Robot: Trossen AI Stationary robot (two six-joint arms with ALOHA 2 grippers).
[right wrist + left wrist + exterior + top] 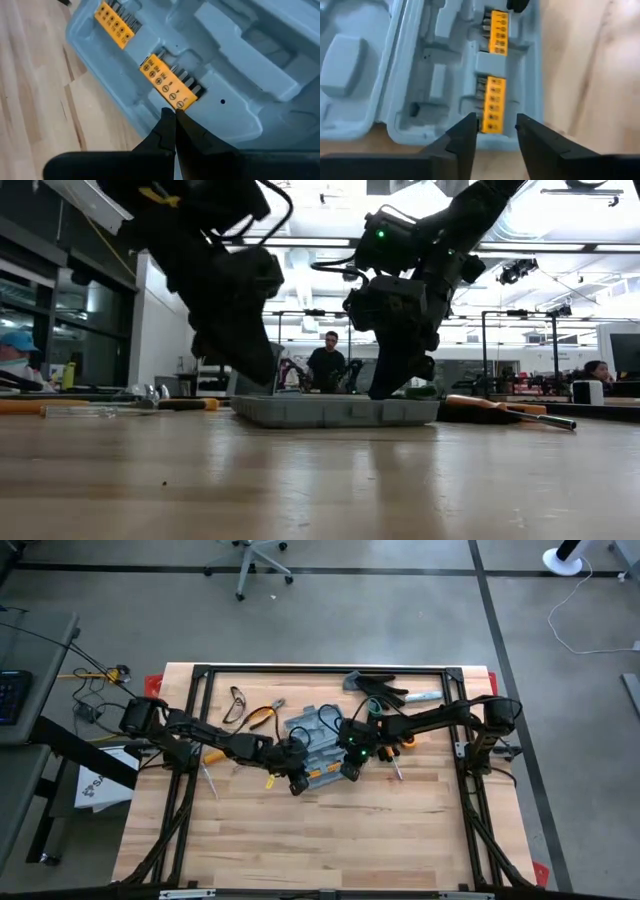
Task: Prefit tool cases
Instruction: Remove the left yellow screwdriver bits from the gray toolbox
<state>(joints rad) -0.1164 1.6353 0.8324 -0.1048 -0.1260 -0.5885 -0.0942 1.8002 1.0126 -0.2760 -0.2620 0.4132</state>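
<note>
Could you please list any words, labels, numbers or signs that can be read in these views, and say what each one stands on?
No word or number can be read in any view.
Yellow bit holders in the open tool case: dark round marks in a row, possibly screw-head symbols; too small to read.
Same holders in the left wrist view: marks blurred, unreadable.
White sheet beside the table: dark print, too small to read.

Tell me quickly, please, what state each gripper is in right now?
Left gripper: open, over a yellow bit holder in the open tool case, holding nothing.
Right gripper: shut, tips at the other yellow bit holder.
</note>
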